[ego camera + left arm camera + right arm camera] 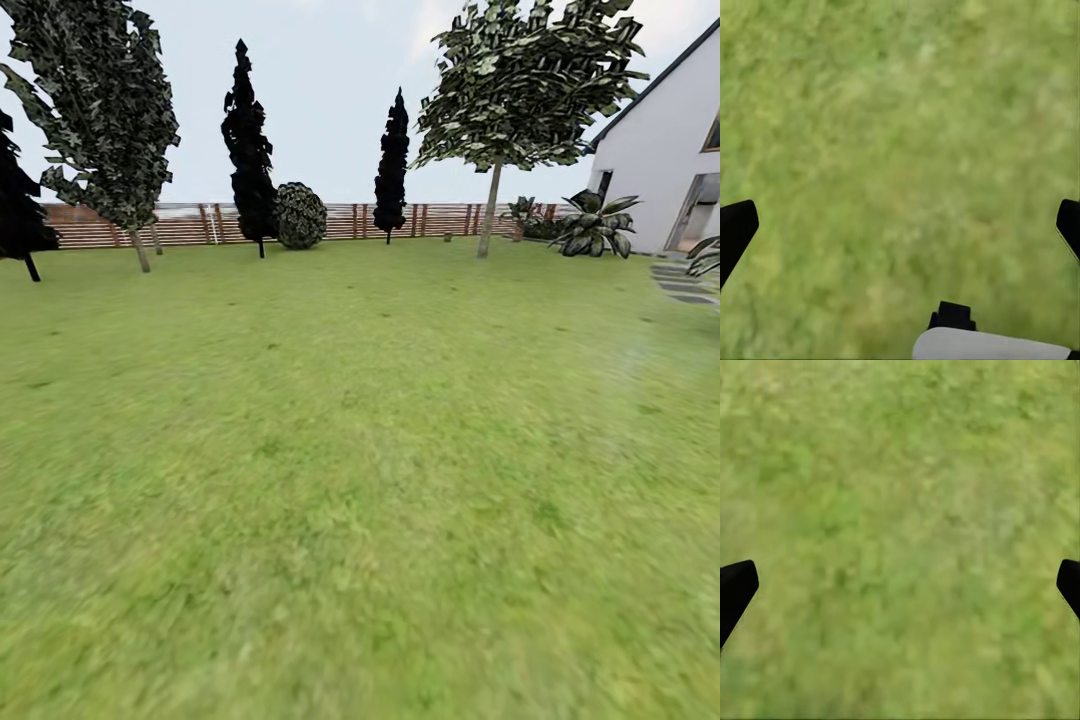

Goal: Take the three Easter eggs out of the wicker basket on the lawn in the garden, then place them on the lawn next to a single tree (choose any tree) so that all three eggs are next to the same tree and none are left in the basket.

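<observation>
The lawn (360, 450) spreads wide and flat ahead of me in the garden. A tree (490, 210) with a straight grey-beige trunk and a broad crown stands right of centre on the grass, near the fence. Another leafy tree (140, 248) stands at the far left. The Easter eggs can't be made out, and the wicker basket is small and far off near the fence. My left gripper (900, 232) hangs open over bare grass, its dark fingertips (735, 229) far apart. My right gripper (900, 589) is open too, with only grass between its fingertips (735, 589).
A brown slat fence (440, 220) closes the far side. Dark cypresses (248, 150) (392, 165) and a round shrub (300, 215) stand before it. A white house (665, 170), low palms (595, 225) and grey stepping stones (685, 285) are at the right.
</observation>
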Robot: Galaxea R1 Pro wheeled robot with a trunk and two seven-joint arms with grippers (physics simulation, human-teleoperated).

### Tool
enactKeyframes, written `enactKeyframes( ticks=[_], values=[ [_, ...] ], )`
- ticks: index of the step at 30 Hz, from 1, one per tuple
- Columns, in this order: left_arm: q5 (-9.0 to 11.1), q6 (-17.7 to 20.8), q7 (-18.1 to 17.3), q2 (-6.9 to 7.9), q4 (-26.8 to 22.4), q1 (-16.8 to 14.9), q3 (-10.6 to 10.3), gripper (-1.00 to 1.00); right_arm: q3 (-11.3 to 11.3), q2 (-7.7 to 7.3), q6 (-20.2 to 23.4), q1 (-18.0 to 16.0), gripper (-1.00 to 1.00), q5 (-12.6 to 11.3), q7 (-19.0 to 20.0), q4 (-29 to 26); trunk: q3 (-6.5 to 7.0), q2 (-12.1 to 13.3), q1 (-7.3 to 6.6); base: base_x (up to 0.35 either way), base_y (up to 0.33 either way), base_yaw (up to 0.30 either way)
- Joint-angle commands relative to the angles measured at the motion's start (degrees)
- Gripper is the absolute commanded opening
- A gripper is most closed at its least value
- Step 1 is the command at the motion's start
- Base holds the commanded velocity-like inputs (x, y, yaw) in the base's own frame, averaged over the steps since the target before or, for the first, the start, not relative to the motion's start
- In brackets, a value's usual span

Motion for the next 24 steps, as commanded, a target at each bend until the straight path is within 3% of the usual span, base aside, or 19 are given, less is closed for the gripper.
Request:
enactKeyframes(
  ticks=[1,13,24],
  values=[
    [-0.04,-0.19,0.17,-0.02,0.04,0.00,0.05,1.00,0.45,-0.08,-0.16,-0.04,1.00,-0.45,-0.24,-0.04,-0.06,-0.04,0.04,0.333,0.000,0.000],
    [-0.04,-0.18,0.17,-0.02,0.05,-0.01,-1.40,1.00,0.51,-0.06,-0.16,-0.05,1.00,-0.45,-0.24,-0.13,-0.06,-0.04,0.04,0.333,0.000,0.000],
    [-0.04,-0.18,0.17,-0.02,0.07,-0.03,-1.46,1.00,0.59,-0.02,-0.16,-0.04,1.00,-0.45,-0.24,0.04,-0.06,-0.04,0.04,0.333,0.000,0.000]
  ],
)
